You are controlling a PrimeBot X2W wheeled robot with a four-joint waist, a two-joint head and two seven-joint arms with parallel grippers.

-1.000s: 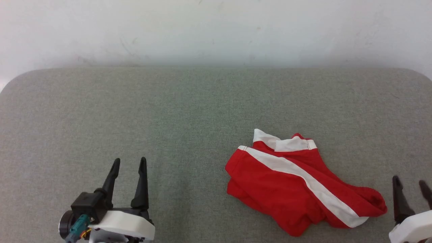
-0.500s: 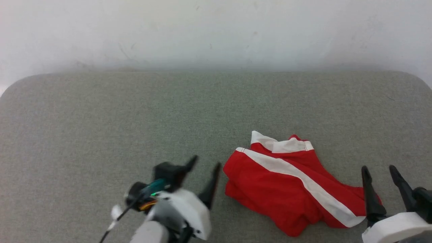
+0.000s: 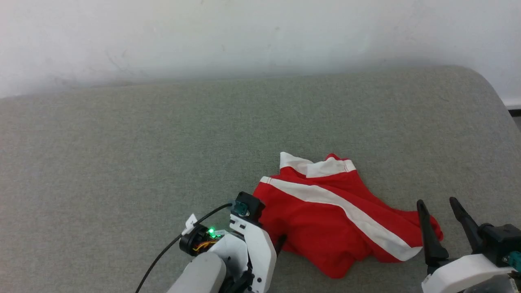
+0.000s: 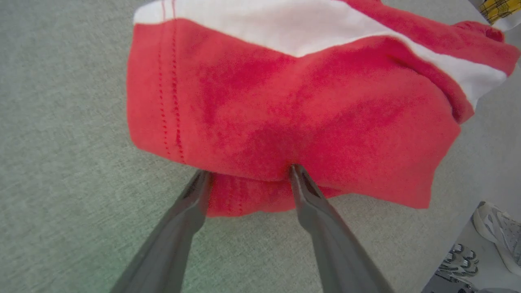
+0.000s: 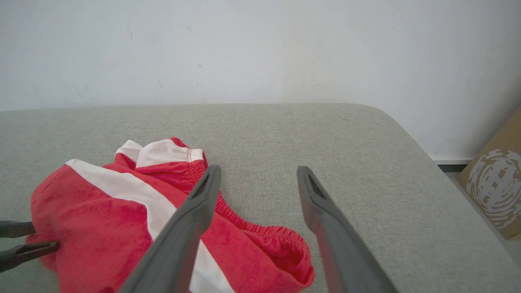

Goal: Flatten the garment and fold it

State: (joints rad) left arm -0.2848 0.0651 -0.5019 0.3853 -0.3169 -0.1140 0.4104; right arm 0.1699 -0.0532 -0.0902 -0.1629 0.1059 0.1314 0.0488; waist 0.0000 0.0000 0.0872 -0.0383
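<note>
The garment (image 3: 325, 211), red shorts with a white stripe, lies crumpled on the grey padded surface (image 3: 122, 154), right of centre. My left gripper (image 4: 247, 173) stands open at the garment's (image 4: 285, 101) near left edge, both fingertips touching a red fold. In the head view its white wrist housing (image 3: 254, 248) covers most of its fingers. My right gripper (image 3: 441, 203) is open, hovering just beyond the gathered waistband end (image 5: 281, 244), with nothing between its fingers (image 5: 203, 195). The left gripper's dark tips (image 5: 24, 244) also show at the garment's (image 5: 101, 219) left edge.
A pale wall (image 3: 260, 36) runs behind the surface. The surface's rounded right edge (image 3: 498, 106) drops off to the floor. A cardboard box (image 5: 494, 183) stands beyond that edge, and shoes (image 4: 496, 232) lie on the floor.
My left arm has swung right, up to the garment's left edge. My right gripper has moved inward toward the waistband end. The head camera has also shifted. Both grippers stayed open.
</note>
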